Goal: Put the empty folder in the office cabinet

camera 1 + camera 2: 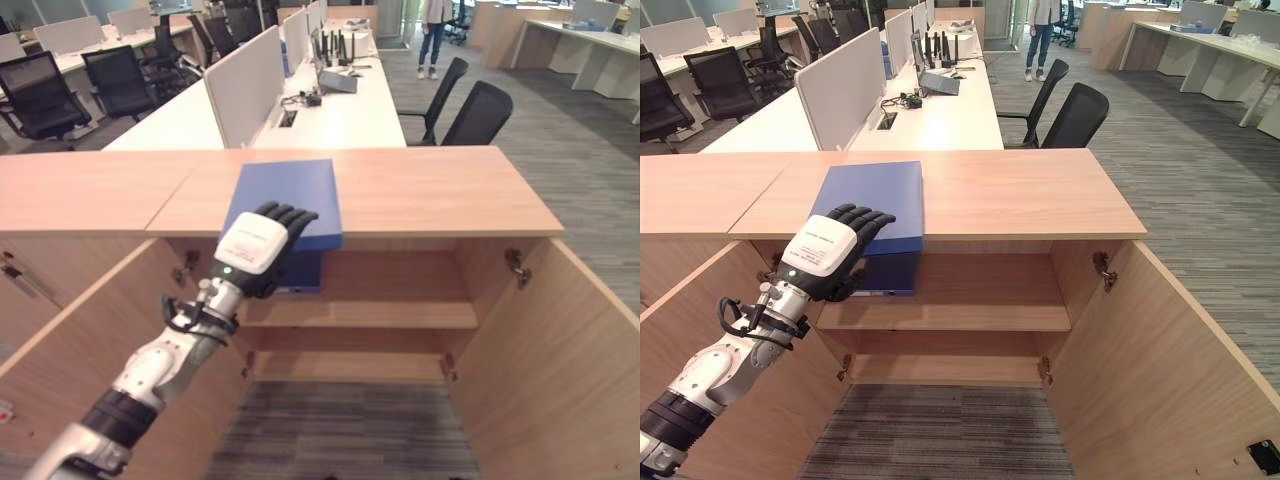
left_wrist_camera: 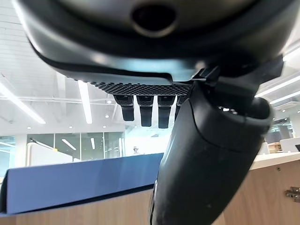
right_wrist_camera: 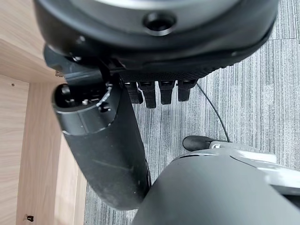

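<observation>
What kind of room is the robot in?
Most likely an open-plan office. Long white desks with divider screens stretch away behind a wooden cabinet, black office chairs stand on grey carpet, and a blue folder lies on the cabinet top.

Your two head eyes look down from close above at the open cabinet (image 1: 400,200), sharing nearly the same scene. Each wrist camera peers along its own hand, very close.

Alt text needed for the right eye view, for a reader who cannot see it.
The left robot hand hovers at the near edge of a blue folder lying flat on top of an open wooden cabinet, fingers over its cover. The cabinet's doors stand open on a shelf with another blue folder on it; behind are office desks and black chairs.
</observation>
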`<state>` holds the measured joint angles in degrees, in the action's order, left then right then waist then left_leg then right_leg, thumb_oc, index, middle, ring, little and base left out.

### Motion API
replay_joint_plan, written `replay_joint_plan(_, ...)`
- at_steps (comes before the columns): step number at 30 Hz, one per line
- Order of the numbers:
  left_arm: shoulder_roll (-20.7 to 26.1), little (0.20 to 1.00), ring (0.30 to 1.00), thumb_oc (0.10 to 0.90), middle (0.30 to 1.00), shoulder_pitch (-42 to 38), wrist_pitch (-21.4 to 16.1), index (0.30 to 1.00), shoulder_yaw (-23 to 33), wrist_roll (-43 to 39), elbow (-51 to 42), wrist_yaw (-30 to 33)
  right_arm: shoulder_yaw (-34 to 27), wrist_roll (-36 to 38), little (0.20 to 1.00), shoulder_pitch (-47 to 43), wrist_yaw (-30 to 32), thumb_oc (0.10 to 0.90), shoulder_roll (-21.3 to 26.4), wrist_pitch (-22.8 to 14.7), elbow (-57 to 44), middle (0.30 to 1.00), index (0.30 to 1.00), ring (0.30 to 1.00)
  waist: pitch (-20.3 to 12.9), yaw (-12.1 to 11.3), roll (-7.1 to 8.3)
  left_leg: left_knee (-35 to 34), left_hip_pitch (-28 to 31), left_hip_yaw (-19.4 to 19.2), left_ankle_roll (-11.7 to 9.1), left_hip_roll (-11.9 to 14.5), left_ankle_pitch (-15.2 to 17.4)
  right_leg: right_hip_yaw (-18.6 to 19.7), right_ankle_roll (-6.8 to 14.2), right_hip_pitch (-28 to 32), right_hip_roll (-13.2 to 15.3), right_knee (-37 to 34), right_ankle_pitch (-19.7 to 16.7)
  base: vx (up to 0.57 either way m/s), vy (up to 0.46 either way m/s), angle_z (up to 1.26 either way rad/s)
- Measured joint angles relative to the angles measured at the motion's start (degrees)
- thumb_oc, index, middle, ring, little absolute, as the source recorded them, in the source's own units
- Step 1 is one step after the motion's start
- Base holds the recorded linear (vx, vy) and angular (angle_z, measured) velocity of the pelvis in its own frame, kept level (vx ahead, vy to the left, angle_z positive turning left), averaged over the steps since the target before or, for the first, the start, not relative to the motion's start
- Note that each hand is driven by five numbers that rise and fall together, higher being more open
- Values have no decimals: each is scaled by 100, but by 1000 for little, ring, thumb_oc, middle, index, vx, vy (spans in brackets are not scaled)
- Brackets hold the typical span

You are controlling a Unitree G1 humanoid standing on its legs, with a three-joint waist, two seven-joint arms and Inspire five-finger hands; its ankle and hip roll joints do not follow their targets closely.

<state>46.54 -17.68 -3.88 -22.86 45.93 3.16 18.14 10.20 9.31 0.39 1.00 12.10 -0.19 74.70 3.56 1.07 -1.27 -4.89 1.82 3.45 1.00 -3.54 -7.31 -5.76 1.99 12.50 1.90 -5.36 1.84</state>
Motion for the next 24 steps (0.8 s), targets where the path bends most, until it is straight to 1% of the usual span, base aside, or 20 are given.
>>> replay_joint_plan(2,0,900,900,800,900,-2,10,900,0,1,46,2,1,0,900,-28,-1,800,-2,21,18,900,900,900,0,35,-1,0,3,-9,0,2,0,9,0,0,0,0,-2,0,0,0)
replay_joint_plan(9,0,900,900,800,900,-21,22,900,-20,56,155,14,0,0,900,-37,-1,800,0,45,24,900,900,900,-4,38,-6,0,11,-21,2,9,2,26,-2,2,-3,0,-5,1,1,0)
replay_joint_plan(12,0,900,900,800,900,-179,82,900,-213,203,391,42,1,1,900,-40,0,800,7,52,32,900,900,900,-13,36,-20,-1,14,-22,2,9,2,27,-2,5,-3,0,-5,0,0,0)
replay_joint_plan(15,-1,900,900,800,900,-211,147,900,-292,227,580,44,-1,2,900,-41,0,800,16,53,34,900,900,900,-27,63,-42,-1,20,-32,7,11,5,48,-2,3,-3,0,-9,-2,-1,-1)
replay_joint_plan(18,-1,900,900,800,900,-566,242,900,-672,277,1072,136,5,3,900,-49,0,800,27,70,40,900,900,900,-43,52,-56,-1,21,-33,8,15,4,45,-3,4,-6,0,-10,0,0,0)
replay_joint_plan(24,-4,900,900,800,900,-820,394,900,-730,434,1320,172,4,20,900,-44,0,800,27,69,40,900,900,900,-47,82,-58,0,25,-60,10,21,5,62,-2,0,-6,0,-11,0,0,0)
